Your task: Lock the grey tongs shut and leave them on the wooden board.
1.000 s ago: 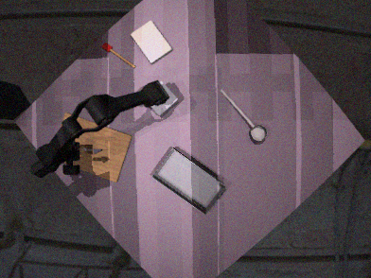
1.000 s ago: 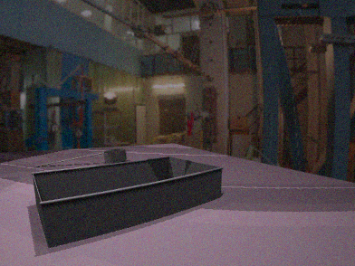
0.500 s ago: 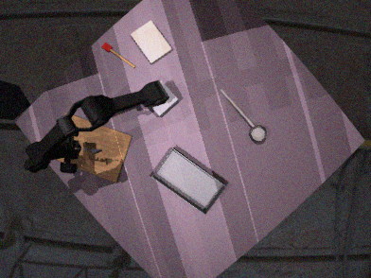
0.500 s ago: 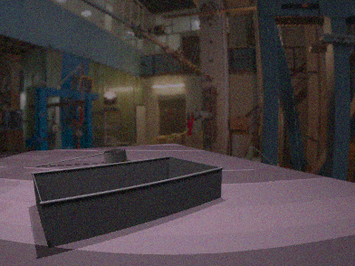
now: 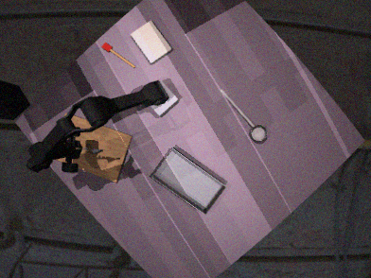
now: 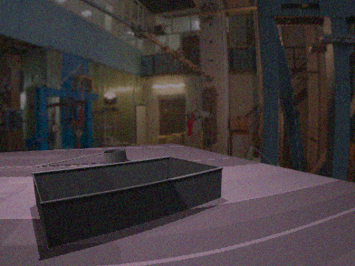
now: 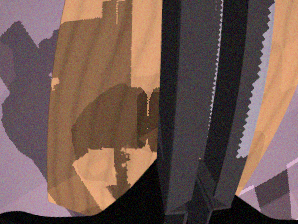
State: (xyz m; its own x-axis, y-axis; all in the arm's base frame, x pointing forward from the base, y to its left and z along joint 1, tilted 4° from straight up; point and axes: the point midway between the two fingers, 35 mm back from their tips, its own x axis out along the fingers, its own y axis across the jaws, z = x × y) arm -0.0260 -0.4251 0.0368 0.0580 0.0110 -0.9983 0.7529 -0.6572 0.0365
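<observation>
Gripping the grey tongs (image 7: pixel 196 100), the black gripper (image 5: pixel 70 155) (image 7: pixel 173 157) has its fingers closed on them; the exact contact is hard to make out. Tongs: two long, narrow, smooth-faced arms, side by side, with a dark gap between; pale light marks one with a jagged edge. Seen from the wrist, they cross in front of the wooden board (image 5: pixel 121 142) (image 7: pixel 95 50); whether they touch it cannot be told. Board: orange-brown, streaky grain, patched with shadow, beneath the gripper in the top view. Arm (image 5: pixel 97 111): matte black, jointed, reaching back to a pale base plate (image 5: pixel 163 112). Roasting tin (image 5: pixel 179 195) (image 6: pixel 131 213): dark grey, rectangular, straight-walled, thin-rimmed, apart from the board. Round-headed, thin-handled utensil (image 5: pixel 258 133) (image 6: pixel 115 156): greyish, beyond the tin in the exterior view. Also an off-white rectangular block (image 5: pixel 151 43) and, near it, a tan stick with a red angular head (image 5: pixel 107 47). Tabletop (image 5: pixel 208 165) (image 6: pixel 272 181): mauve-pink, banded by shadow.
</observation>
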